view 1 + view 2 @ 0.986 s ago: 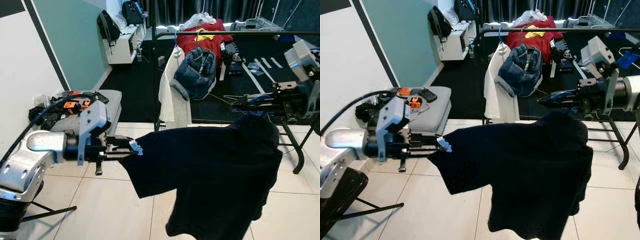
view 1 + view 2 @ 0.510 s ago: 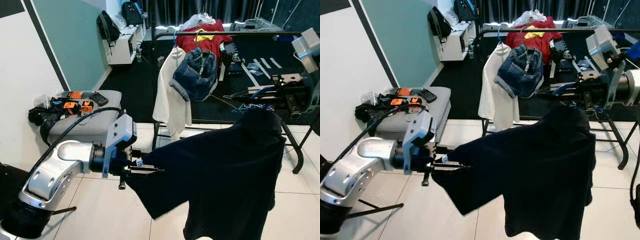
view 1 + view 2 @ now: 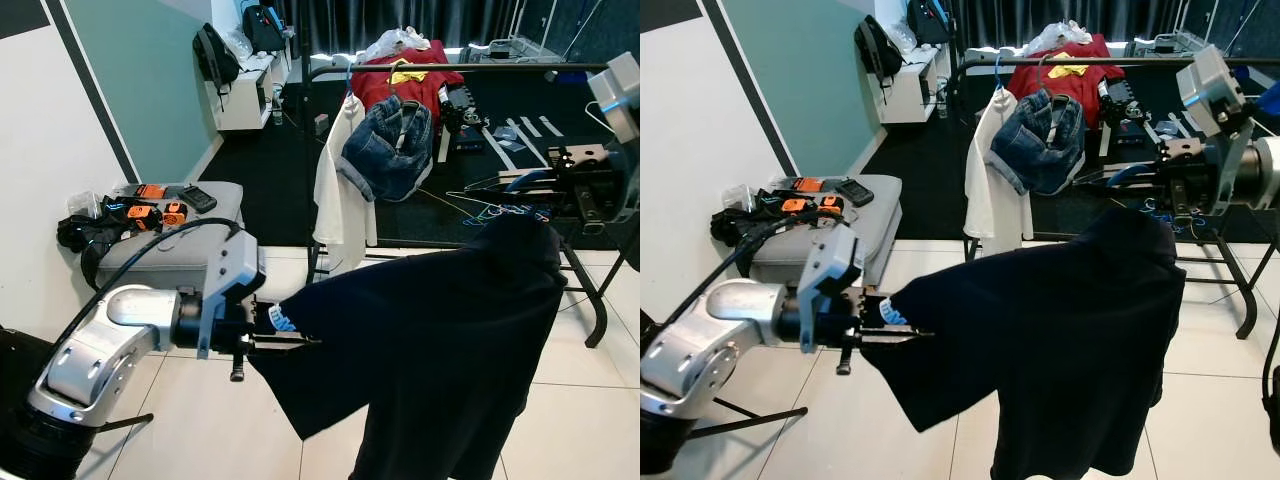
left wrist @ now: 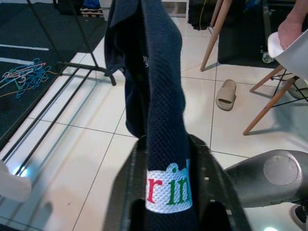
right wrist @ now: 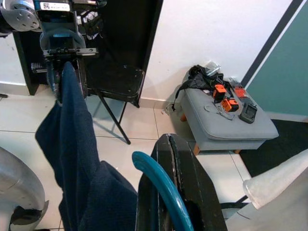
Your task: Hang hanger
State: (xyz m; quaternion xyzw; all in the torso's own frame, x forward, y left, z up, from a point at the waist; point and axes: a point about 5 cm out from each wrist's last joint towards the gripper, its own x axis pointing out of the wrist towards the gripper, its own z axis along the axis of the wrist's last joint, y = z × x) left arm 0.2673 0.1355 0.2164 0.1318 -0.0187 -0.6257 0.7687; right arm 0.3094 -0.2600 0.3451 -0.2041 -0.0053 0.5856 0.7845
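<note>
Fingers of left gripper (image 3: pixel 290 335) clamped on sleeve hem of the dark navy knit shirt (image 3: pixel 440 350), at 8 o'clock. Right gripper (image 3: pixel 1110 180), at 2 o'clock, pinches the teal plastic hanger (image 5: pixel 159 190) carrying the shirt's collar, short of the black garment rail (image 3: pixel 450 68).

Two silver arms of smooth rounded metal, each ending in a black wrist block with a boxy grey camera housing on top. Black cable (image 3: pixel 120 250) looped over the left arm (image 3: pixel 95 335). Long black fingers (image 5: pixel 185 180), glossy and slim.
</note>
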